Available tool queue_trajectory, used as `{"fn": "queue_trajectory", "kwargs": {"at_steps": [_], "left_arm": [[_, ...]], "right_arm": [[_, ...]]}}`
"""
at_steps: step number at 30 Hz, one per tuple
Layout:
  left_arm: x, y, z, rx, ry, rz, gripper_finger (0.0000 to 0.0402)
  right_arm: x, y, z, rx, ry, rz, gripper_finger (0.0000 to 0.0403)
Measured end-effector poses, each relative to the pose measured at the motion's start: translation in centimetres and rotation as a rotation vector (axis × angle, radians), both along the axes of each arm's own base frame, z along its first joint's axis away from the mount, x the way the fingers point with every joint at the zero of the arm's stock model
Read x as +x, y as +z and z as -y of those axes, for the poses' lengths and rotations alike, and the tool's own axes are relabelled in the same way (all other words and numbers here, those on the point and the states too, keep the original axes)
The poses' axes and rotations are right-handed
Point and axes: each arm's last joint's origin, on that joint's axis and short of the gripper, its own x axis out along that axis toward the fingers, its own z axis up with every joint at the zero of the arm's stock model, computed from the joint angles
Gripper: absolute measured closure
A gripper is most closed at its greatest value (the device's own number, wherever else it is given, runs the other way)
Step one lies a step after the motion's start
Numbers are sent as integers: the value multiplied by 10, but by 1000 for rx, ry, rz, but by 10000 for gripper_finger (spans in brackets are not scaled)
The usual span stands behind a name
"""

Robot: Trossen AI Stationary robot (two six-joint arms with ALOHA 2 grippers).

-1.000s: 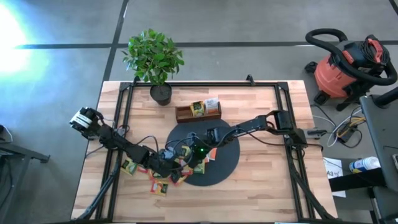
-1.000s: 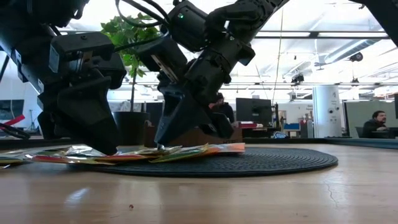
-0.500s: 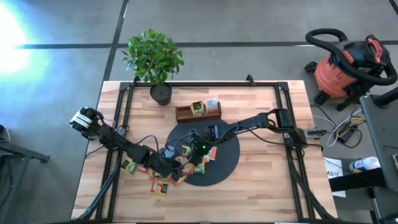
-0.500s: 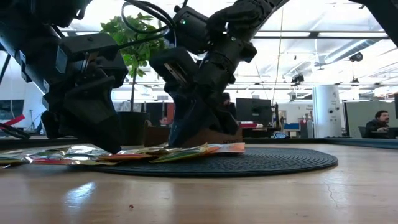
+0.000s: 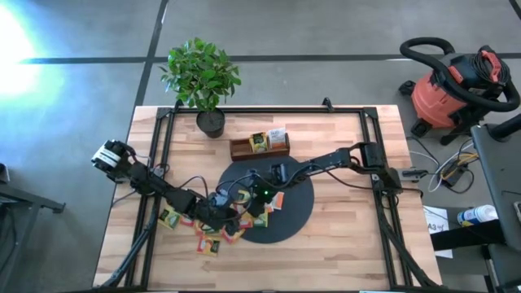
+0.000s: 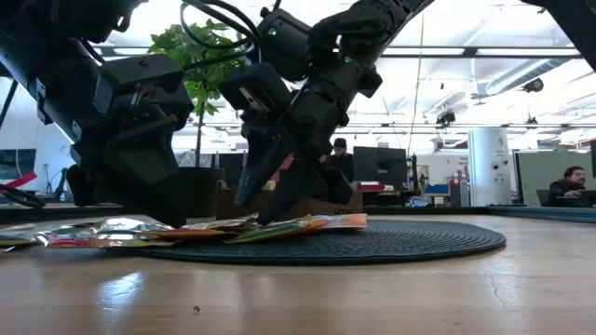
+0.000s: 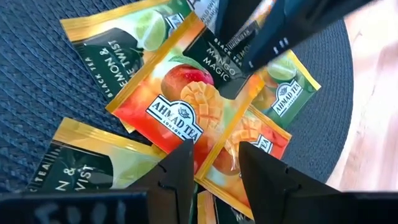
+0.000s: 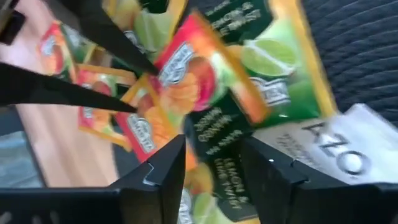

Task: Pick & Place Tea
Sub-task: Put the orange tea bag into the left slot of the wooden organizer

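Both arms work the pick step over the heap of small flat paper tea sachets (image 5: 232, 221) at the round black woven mat's (image 5: 297, 213) left edge. The right pincer (image 6: 265, 200) stands parted just above them, gripping nothing; the left pincer (image 7: 211, 165) hovers narrowly parted and empty over an orange mango sachet (image 7: 186, 112). Next, 1 sachet must be singled out and pinched, probably for the brown wooden tray (image 5: 260, 149).

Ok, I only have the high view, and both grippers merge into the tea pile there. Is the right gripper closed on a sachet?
Observer: No. The low view shows the right gripper open, fingertips down at the sachets, with nothing pinched.
Operator: And the left gripper?
Observer: The left gripper is open too. Its wrist view shows it poised over an orange mango sachet lying on the black mat.
Operator: Can you read the label?
Observer: Yes, it reads Ahmad Tea.
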Motion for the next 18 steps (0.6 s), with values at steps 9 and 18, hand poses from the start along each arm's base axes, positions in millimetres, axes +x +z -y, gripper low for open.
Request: {"fn": "queue_trajectory", "kwargs": {"at_steps": [9,18], "left_arm": [[1,0,-3,6,24,7,299],[2,1,-3,-1,25,18,299]], "right_arm": [[3,-3,1,11,-14,16,307],[4,-1,4,-53,-25,42,389]]}}
